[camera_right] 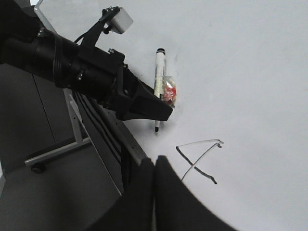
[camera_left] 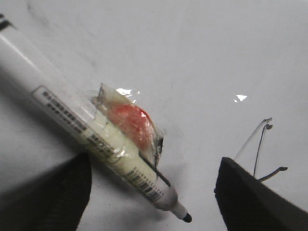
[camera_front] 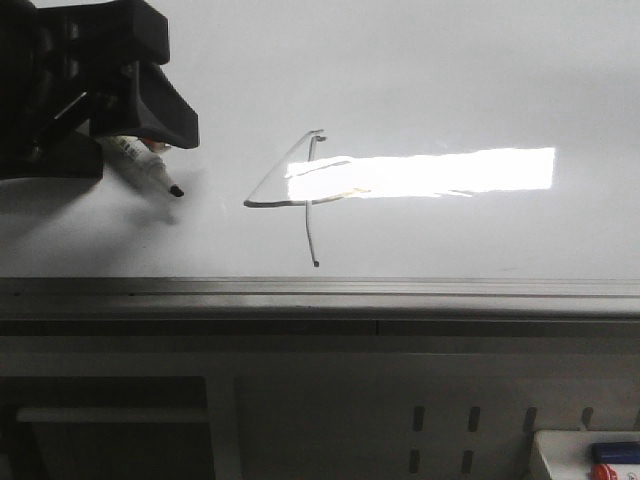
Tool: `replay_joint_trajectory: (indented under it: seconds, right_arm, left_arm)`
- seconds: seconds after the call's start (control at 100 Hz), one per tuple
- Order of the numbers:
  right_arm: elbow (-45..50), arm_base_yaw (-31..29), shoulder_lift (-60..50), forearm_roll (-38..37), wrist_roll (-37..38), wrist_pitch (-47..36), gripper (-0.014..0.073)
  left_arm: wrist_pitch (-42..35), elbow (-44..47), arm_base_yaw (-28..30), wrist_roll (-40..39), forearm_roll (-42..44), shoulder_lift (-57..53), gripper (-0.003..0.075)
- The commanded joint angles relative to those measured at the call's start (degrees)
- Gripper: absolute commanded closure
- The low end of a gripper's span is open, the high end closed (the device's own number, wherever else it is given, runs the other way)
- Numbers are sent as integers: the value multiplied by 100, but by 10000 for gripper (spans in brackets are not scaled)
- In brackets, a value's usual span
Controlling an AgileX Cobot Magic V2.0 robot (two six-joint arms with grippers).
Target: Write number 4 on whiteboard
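On my front view the left claw [camera_front: 150, 140] sits at the far left of the whiteboard [camera_front: 450, 80], and the marker [camera_front: 145, 165] lies on the board between its spread fingers, a red lump taped to its barrel and its dark tip pointing toward the near edge rail [camera_front: 320, 290]; the wrist view shows both fingers clear of the barrel, so the claw is released. To the right, near the middle of the board, I see the number 4 [camera_front: 300, 190], its long stroke ending just short of the rail and its bar running into the bright glare [camera_front: 430, 172]. The right claw [camera_right: 154, 166] shows only in its own wrist view, fingers pressed together with nothing between them.
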Motion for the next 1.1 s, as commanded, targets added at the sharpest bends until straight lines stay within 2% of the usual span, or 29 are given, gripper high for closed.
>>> replay_joint_trajectory:
  seconds: [0.0,0.29,0.66,0.76,0.82,0.89,0.96,1.09]
  right_arm:
    - [-144,-43,-29,134,6,-294,648]
    - [-144,-43,-29,134,6,-308,648]
    - [-144,-43,-29,134,6,-378,648]
    - [-144,-43,-29,134,6,-392,648]
    - [-144,-43,-57,134,6,-447,648]
    - [-108,-43,-166,134,6,-570,648]
    - [39,-43,-379,91,6,-881,648]
    - [628,-43,-932,-131,6,-1827,648]
  left_arm:
    - [-627,20,98,-53,-481,59,181]
    - [-627,20,98,-53,-556,-500,183]
    - [-627,20,98,78,-556,-1834,184]
    - [-617,20,98,531,-556,-2276,188]
    - [-522,20,98,1116,-556,-2619,196]
    - [-301,20,98,1899,-556,-3039,244]
    - [-170,46,98,2469,-556,-3473,337]
    - [-172,243,98,2781,-556,-4238,576]
